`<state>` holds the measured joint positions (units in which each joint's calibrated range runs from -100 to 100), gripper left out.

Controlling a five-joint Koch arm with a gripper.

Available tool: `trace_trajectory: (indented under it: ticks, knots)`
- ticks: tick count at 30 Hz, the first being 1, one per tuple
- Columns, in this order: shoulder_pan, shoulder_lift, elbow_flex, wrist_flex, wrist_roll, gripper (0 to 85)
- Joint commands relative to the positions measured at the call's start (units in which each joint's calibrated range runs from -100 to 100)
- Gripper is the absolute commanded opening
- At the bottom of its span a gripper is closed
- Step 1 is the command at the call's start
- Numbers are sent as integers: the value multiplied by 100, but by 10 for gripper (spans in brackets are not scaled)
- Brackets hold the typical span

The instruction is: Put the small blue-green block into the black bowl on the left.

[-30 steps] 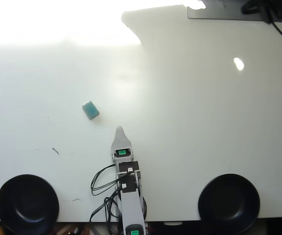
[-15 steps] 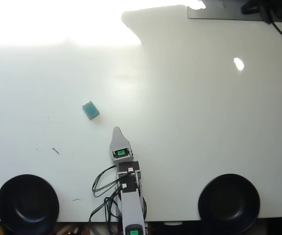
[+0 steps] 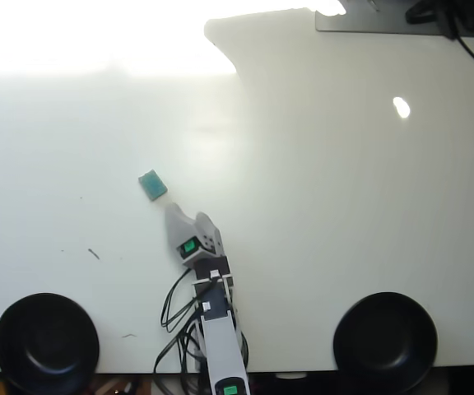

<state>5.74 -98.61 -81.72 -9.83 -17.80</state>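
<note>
Overhead view only: small blue-green block (image 3: 152, 184) lies flat on the white table (image 3: 319, 214), left of centre, nothing touching it, turned roughly diagonal to the picture edges; it reads slightly oblong with the long axis running upper-left to lower-right, but it's small so not sure. Arm comes up from the bottom edge, gripper (image 3: 177, 216) pointing up and a bit left, tip just short of the block; block sits up-left of the fingertips, near but apart, a clear strip of table between them. Key relation: block lies almost straight on along the gripper's pointing line, a touch left of it, so the coming move looks like a short reach forward-left and down. Fingers: a pale pointed finger on the left and a rounder one on the right show, and they seem close together, but from straight above I cannot tell how far apart they stand; nothing is held as far as I can see. Two black bowls at the bottom of the view: one at lower left (image 3: 46, 341), one at lower right (image 3: 385, 339), both look empty. Left bowl is the target as this view shows it; it is well apart from the block, down and left, and the arm base sits between the bowls. Stage judged: approach, grasp not yet made. Risk: block is thin and flat, so a tip landing on its near edge could nudge it away instead of straddling it; glare washes out the top left of the table
</note>
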Motion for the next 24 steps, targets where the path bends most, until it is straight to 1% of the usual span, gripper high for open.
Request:
trace_trajectory:
  ticks: [1,2,4,6,7,9,11,14,17,20,24]
  knots:
    - [151,-107,621,-205,-371,468]
    - [176,-107,639,-196,-728,471]
    - [332,-107,833,-237,-1104,467]
    - [435,-75,1000,-237,-1631,464]
    - [493,11,1129,-245,-1709,464]
    - [557,279,1305,-180,-2042,464]
    - [591,622,1462,-51,-2208,464]
    - [542,1211,1490,233,-2613,464]
    - [493,1832,1480,574,-2926,464]
    - [469,2539,1527,1101,-3170,464]
    - [459,3364,1656,1498,-3341,464]
